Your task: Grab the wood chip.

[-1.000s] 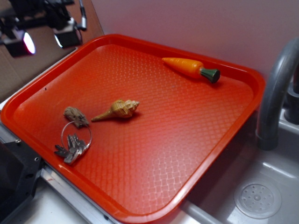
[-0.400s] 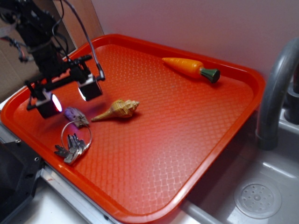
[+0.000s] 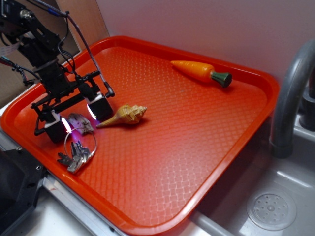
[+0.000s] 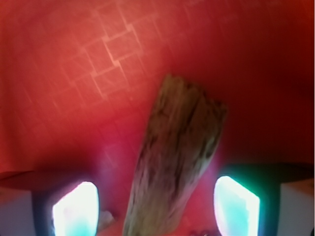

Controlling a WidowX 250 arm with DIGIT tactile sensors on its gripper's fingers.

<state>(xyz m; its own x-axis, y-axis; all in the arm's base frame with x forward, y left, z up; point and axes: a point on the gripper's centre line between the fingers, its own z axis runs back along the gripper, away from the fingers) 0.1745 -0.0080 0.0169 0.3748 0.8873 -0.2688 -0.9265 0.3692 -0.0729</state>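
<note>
On the red tray (image 3: 197, 147), the wood chip (image 3: 81, 123) lies near the 9 o'clock edge, a rough grey-brown piece resting flat on the patterned surface. The gripper (image 3: 78, 118) is low over it with its jaws wide apart, one glowing finger pad on either side of the chip and neither visibly touching it; nothing is held. In the wrist view the wood chip (image 4: 177, 162) runs up the middle of the frame, slightly tilted toward 1 o'clock, with clear red tray showing between it and each lit pad (image 4: 76, 209). The tan spiral seashell (image 3: 125, 115) lies just beside the chip at its 3 o'clock side, its pointed tip aimed toward the chip and close to the nearer finger. The keys on a ring (image 3: 76, 152) sit just at the chip's 6 o'clock, the ring reaching up next to it. An orange toy carrot (image 3: 199, 71) rests well apart near the tray's 1 o'clock corner. A grey faucet (image 3: 290, 98) stands beyond the tray at 3 o'clock.
</note>
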